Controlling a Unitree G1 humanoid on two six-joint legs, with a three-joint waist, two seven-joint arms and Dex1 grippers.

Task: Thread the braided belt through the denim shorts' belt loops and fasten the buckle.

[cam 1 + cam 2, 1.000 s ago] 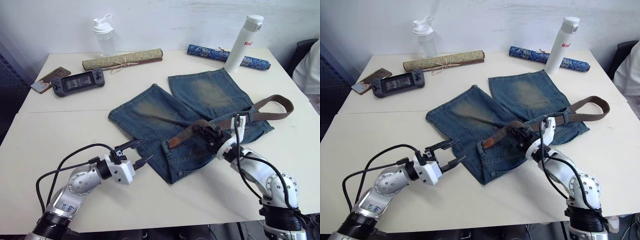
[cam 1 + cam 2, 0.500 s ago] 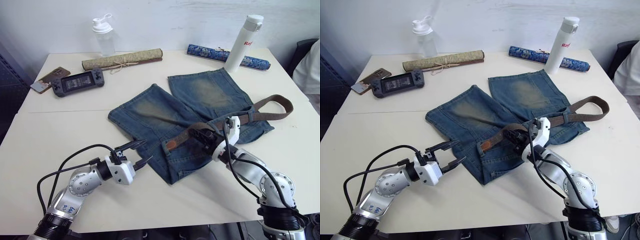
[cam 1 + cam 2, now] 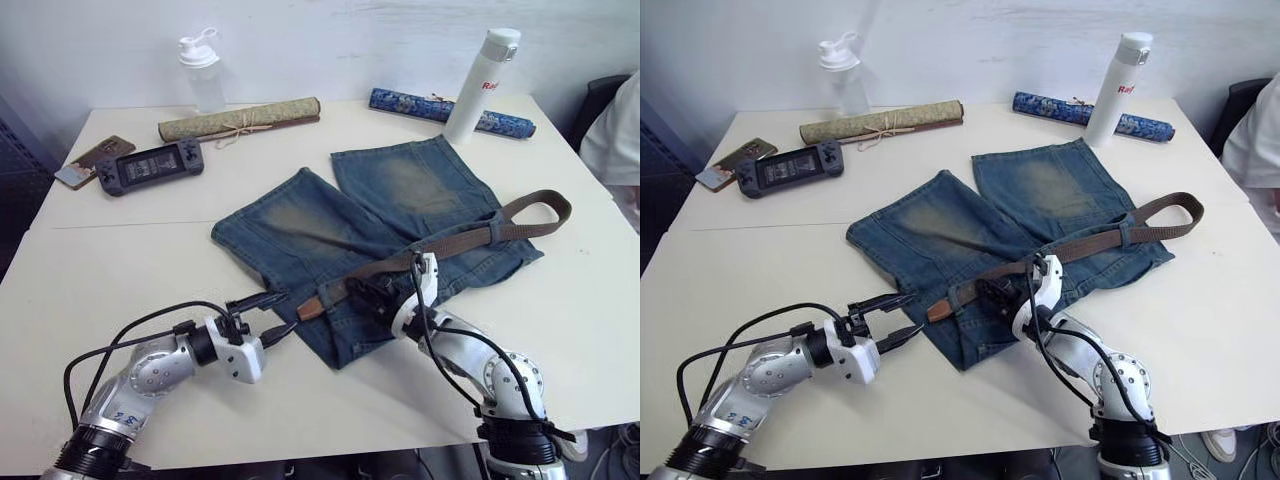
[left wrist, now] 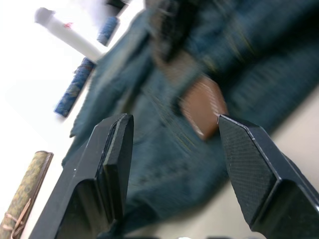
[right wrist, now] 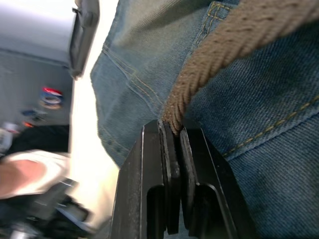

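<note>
The denim shorts point(image 3: 390, 215) lie flat mid-table, waistband toward me. The braided belt point(image 3: 455, 245) runs along the waistband from a folded-back bend at the right point(image 3: 545, 205) to its brown leather tip point(image 3: 310, 307) near the waistband's left end. A belt loop point(image 3: 1122, 232) crosses the strap at the right. My right gripper point(image 3: 373, 291) is shut on the belt just behind the tip; in the right wrist view its fingers point(image 5: 169, 164) pinch the woven strap point(image 5: 224, 55). My left gripper point(image 3: 276, 315) is open just left of the tip, which shows between its fingers point(image 4: 107, 164). The buckle is hidden.
Along the far edge stand a white bottle point(image 3: 482, 85), a clear shaker bottle point(image 3: 203, 75), a rolled tan mat point(image 3: 240, 120) and a blue patterned roll point(image 3: 450, 108). A handheld console point(image 3: 150, 165) and a phone point(image 3: 85, 160) lie far left. A person's sleeve point(image 3: 615, 140) is at the right edge.
My right gripper has drawn the belt leftward along the waistband, bringing the leather tip close to my left gripper. The bend at the right has pulled in. The left gripper has barely moved.
</note>
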